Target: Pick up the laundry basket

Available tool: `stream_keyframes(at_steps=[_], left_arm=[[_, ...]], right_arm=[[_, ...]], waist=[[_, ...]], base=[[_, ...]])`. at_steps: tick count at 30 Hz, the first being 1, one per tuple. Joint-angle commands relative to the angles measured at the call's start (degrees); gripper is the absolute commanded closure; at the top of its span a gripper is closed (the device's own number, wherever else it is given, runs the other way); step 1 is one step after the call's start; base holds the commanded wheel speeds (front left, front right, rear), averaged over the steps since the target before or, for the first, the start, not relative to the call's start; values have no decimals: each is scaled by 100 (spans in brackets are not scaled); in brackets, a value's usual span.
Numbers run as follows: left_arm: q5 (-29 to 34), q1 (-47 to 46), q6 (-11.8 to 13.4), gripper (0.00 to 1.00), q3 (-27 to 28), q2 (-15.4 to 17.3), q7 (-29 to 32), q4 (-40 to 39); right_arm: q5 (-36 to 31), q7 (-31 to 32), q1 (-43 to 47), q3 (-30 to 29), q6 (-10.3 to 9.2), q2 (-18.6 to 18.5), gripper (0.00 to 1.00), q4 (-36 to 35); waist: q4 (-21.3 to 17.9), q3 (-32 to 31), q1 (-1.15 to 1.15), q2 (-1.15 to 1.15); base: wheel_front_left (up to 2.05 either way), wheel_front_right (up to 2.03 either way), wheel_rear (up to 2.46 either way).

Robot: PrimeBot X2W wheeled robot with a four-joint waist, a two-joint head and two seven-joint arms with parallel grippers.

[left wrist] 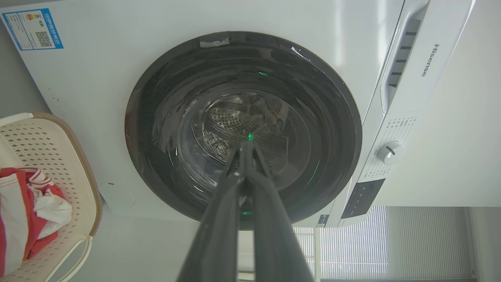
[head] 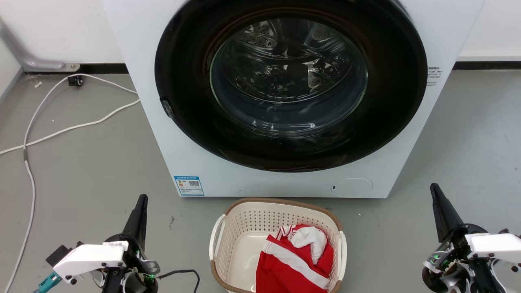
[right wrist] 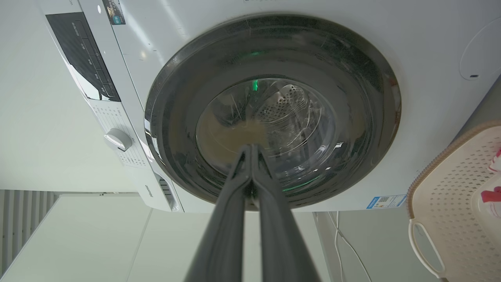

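Nearest in the head view, the left gripper sits at 7 o'clock and the right gripper at 5 o'clock, both well above the grey floor, dark fingers pointing toward 12. Each wrist view shows that arm's jaws pressed together to a single tip, holding nothing. Between them at 6 o'clock, apart from both, the laundry basket stands on the floor, cream and perforated with a brown rim and white side handles. A red and white garment lies bunched in its 4 o'clock half. Just past the basket at 12 o'clock rises the white washer, its round dark door shut, the steel drum showing through the glass. At the cabinet's 7 o'clock corner is a blue-edged label with a QR code, its print too small to read. The left wrist view shows "Hisense" on the drawer front, near a control dial. A white cable trails over the floor at 9 o'clock.
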Motion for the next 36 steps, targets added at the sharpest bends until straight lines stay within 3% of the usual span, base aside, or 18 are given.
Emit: stream_keyframes(at_steps=[1, 19, 20, 29, 36], left_arm=[[27, -60, -2, 100, 16, -1, 25, 3], [28, -60, -2, 100, 17, -1, 25, 3], [0, 0, 0, 0, -3, 0, -1, 1], [126, 55, 0, 0, -292, -10, -219, -33], [816, 23, 0, 0, -454, 5, -412, -218]], right_arm=[[-13, 10, -60, -5, 17, 14, 100, 3], [-13, 10, -60, -5, 17, 15, 100, 3], [0, -3, 1, 0, 0, 0, 0, 0], [-100, -219, 175, 77, 1, 5, 0, -99], [-794, -412, 267, 109, 2, 5, 0, -316]], waist=[[0, 0, 0, 0], [0, 0, 0, 0], [0, 0, 0, 0], [8, 5, 0, 0], [22, 4, 0, 0]], base=[[0, 0, 0], [0, 0, 0], [0, 0, 0], [0, 0, 0], [0, 0, 0]])
